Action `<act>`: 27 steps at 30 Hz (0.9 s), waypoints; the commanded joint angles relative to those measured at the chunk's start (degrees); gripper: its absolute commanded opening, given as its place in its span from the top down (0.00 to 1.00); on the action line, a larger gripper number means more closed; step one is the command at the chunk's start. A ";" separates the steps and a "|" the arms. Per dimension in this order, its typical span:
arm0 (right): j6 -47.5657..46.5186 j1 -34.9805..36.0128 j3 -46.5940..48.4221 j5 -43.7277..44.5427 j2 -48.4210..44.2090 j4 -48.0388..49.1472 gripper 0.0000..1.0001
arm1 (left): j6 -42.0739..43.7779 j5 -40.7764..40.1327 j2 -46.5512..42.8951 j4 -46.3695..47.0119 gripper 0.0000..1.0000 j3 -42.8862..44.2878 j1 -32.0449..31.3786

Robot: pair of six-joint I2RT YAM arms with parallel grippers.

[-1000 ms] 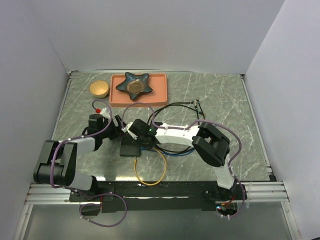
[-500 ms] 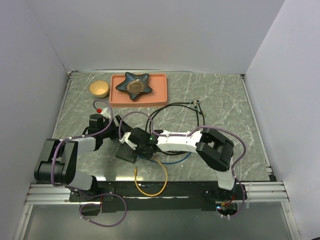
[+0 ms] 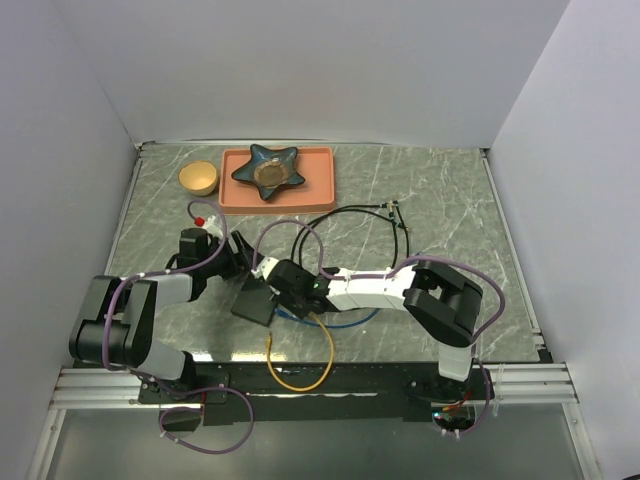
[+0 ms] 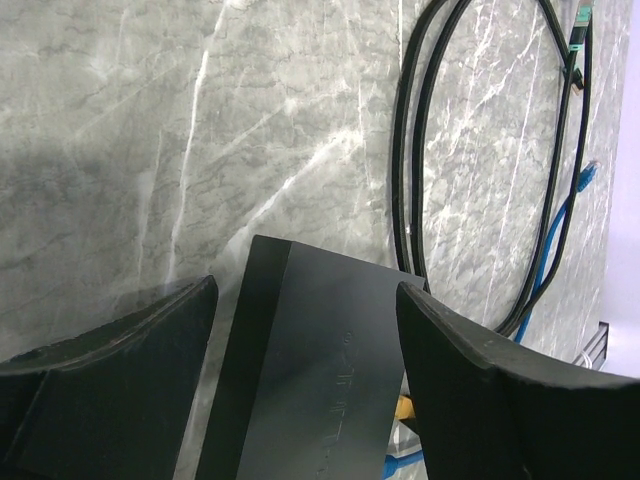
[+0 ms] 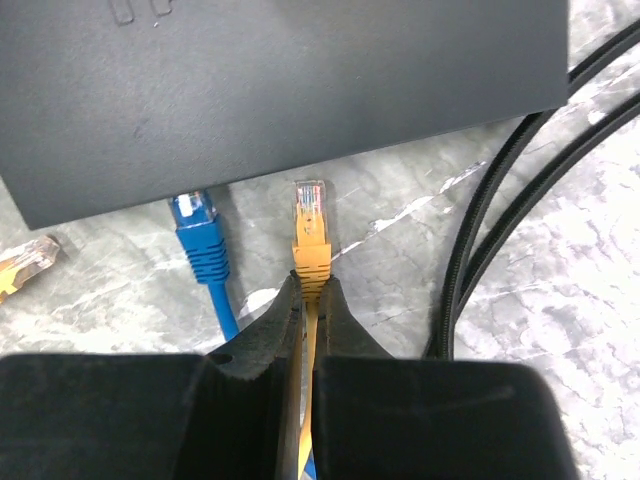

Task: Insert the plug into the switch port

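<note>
The switch port (image 3: 253, 300) is a flat black box lying left of centre. In the left wrist view it (image 4: 320, 370) lies between my left gripper's (image 4: 305, 290) wide-open fingers, which straddle it. My left gripper (image 3: 243, 268) is at its far left corner. My right gripper (image 5: 311, 285) is shut on the orange plug (image 5: 311, 225) just behind its boot. The plug's clear tip points at the switch's (image 5: 280, 90) right side and stops just short of it. A blue plug (image 5: 196, 225) sits against that side nearer the table's front. My right gripper (image 3: 287, 283) is at the box's right edge.
The orange cable (image 3: 300, 372) loops toward the table's front edge, and its other plug (image 5: 25, 262) lies at the left. Black cables (image 3: 370, 212) curl on the table right of the switch. An orange-pink tray (image 3: 320, 190) with a star dish (image 3: 268, 168) and a yellow bowl (image 3: 198, 177) stand at the back.
My right gripper has moved a little with the orange plug, closer to the switch. The switch has turned slightly. The left arm has barely moved.
</note>
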 commanded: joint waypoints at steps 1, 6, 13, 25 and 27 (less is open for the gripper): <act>1.21 -0.35 -0.59 2.58 -1.74 2.67 1.00 | -0.22 -0.01 1.25 -0.07 0.22 0.94 -0.79; 0.77 -0.26 -1.12 1.79 -2.70 3.99 1.00 | -0.14 -0.28 1.60 -0.25 0.27 1.11 -1.15; 0.15 0.35 -0.85 0.82 -3.67 4.34 1.00 | -0.22 -0.37 1.77 -0.60 0.29 1.29 -1.32; -0.46 1.49 0.73 0.12 -2.44 3.11 1.00 | 0.30 -5.11 -2.70 -10.24 0.31 3.13 -1.50; -0.46 1.67 0.90 -0.06 -2.09 2.93 1.00 | 0.83 -5.99 -3.58 -12.28 0.31 3.57 -1.50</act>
